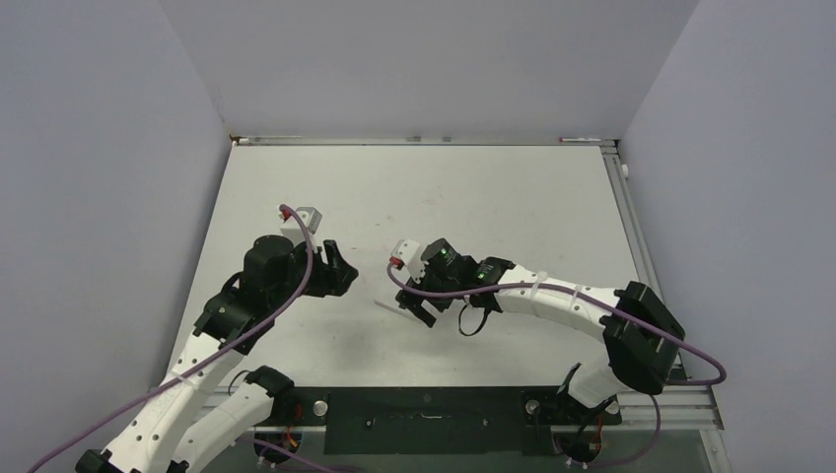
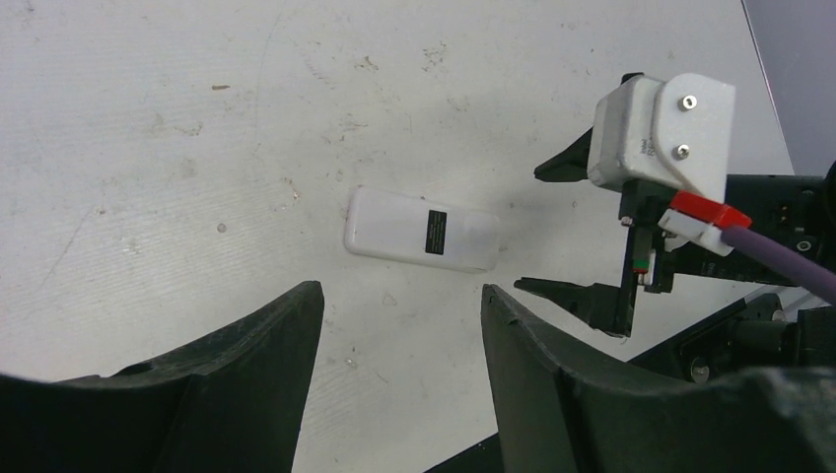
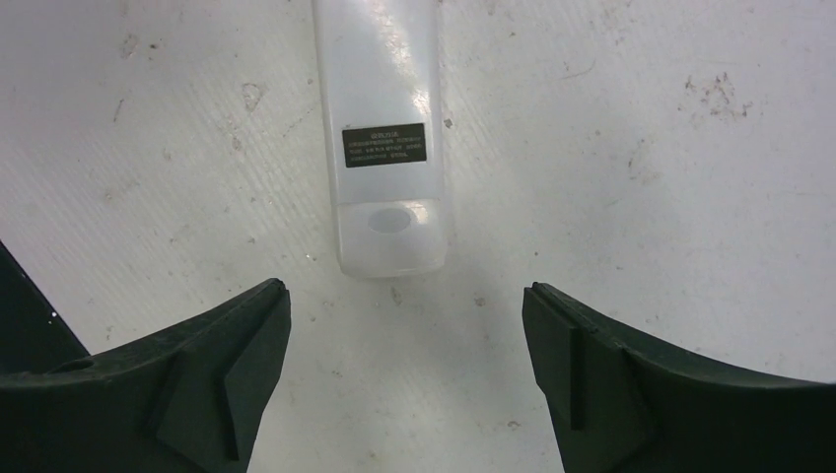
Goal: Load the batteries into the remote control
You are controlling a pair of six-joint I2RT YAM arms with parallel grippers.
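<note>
1. I see the scuffed white table (image 1: 513, 197).
2. My right gripper (image 3: 406, 294) stands spread wide and empty, just short of the remote control (image 3: 384, 138).
3. My left gripper (image 2: 402, 292) is released, holding nothing.
4. The remote control lies flat on the table, white back upward, between both grippers.

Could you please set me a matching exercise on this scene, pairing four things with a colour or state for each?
Things:
1. remote control
2. label on the remote control
3. right gripper
4. cable beside the right gripper

Descriptions:
A. purple
B. jaws wide apart, holding nothing
C. white, lying flat on the table, back up
D. dark rectangle with pale print

Pairs: 1-C, 2-D, 3-B, 4-A.
</note>
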